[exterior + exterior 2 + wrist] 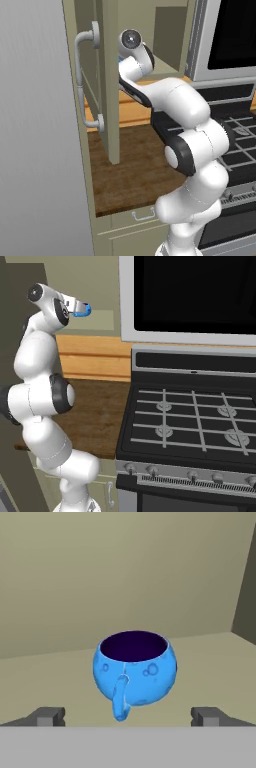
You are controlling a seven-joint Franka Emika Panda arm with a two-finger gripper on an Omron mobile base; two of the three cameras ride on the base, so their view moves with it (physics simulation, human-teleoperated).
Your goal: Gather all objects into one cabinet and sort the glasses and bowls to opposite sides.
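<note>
My hand (128, 717) is wide apart, with its tips on each side of the blue mug (135, 671) but not touching it. The mug sits upright on the cabinet (172, 37) shelf, handle toward me, I think so I can grab it easily.

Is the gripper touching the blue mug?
Apart. In the hand view the blue mug sits between the spread fingertips, with shelf showing on both sides.
</note>
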